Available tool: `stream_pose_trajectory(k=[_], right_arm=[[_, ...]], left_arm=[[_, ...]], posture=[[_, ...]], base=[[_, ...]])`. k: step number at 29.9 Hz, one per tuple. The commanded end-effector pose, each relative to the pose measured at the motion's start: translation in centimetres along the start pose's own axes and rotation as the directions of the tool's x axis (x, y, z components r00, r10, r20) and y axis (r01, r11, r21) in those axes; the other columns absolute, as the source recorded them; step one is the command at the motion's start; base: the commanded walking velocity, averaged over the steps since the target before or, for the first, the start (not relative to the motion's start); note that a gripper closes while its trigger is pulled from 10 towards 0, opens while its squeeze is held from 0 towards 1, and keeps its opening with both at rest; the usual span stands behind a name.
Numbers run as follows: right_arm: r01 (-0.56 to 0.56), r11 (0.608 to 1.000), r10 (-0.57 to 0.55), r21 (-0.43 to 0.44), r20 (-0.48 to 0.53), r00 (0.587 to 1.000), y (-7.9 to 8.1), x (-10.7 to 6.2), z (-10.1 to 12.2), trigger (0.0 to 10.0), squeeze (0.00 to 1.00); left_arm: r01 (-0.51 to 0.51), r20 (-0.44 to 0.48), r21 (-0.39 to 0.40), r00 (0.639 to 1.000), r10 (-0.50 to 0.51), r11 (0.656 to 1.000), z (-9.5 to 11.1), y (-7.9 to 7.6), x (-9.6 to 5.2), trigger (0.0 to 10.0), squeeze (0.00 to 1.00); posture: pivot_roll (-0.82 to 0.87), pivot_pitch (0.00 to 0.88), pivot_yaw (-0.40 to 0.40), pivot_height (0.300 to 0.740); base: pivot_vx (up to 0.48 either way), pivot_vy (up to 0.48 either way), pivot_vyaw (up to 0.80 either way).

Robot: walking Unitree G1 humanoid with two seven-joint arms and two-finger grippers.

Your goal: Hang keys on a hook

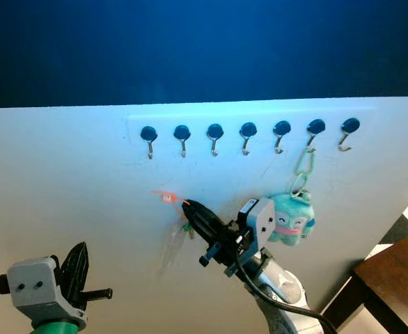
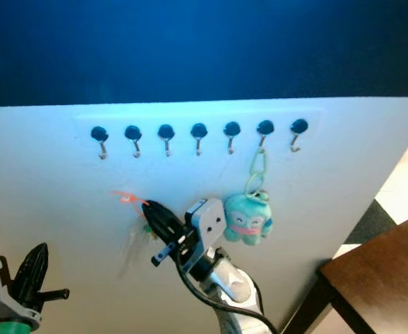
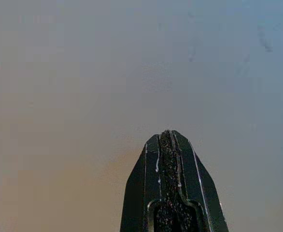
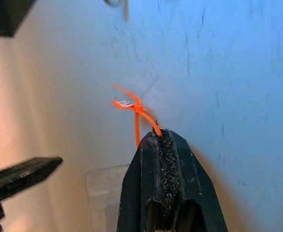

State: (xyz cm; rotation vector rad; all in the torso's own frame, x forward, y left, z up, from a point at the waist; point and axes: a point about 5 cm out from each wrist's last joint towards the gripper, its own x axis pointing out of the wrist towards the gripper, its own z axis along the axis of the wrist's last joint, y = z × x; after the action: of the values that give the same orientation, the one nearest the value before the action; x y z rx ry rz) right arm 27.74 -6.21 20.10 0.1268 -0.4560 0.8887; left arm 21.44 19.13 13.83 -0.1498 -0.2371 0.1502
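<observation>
Orange-tagged keys [image 1: 178,209] pinched in right gripper [image 1: 190,209], below the hook row [image 1: 215,132].
Carry step; next needs lift onto a free hook [image 1: 183,148]. Left gripper [image 1: 75,268] pressed together, idle low.

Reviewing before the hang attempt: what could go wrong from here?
1. The right gripper pinches the orange zip-tie loop close to its fingertips; the keys dangle below and could slip out.
2. The loop looks small against the hooks above, so it may miss.
3. The teal plush keychain hangs beside the wrist and could get bumped.
</observation>
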Motion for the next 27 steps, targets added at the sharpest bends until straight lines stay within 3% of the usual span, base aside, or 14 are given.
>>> stream_pose_trajectory(k=[1,10,27], right_arm=[[-0.016,1.000,0.015,0.026,0.039,0.999,0.3,0.3,0.7,10.0,0.00],[0.012,0.999,-0.018,0.043,0.126,0.992,-0.1,1.5,2.6,10.0,0.00],[0.031,0.997,-0.040,0.068,0.146,0.988,-0.8,2.4,4.0,10.0,0.00]], left_arm=[[0.004,0.018,0.001,1.000,-0.004,1.000,0.3,0.1,-0.2,10.0,0.00],[0.015,0.042,-0.006,0.999,-0.015,1.000,0.9,0.0,0.0,10.0,0.00],[0.028,0.060,-0.005,0.998,-0.028,1.000,1.4,-0.2,0.1,10.0,0.00]], posture=[[-0.07,0.017,0.104,0.740],[-0.07,0.024,0.105,0.740],[-0.07,0.032,0.105,0.740]], base=[[0.000,0.000,0.00],[0.000,0.000,0.00],[0.000,0.000,0.00]])
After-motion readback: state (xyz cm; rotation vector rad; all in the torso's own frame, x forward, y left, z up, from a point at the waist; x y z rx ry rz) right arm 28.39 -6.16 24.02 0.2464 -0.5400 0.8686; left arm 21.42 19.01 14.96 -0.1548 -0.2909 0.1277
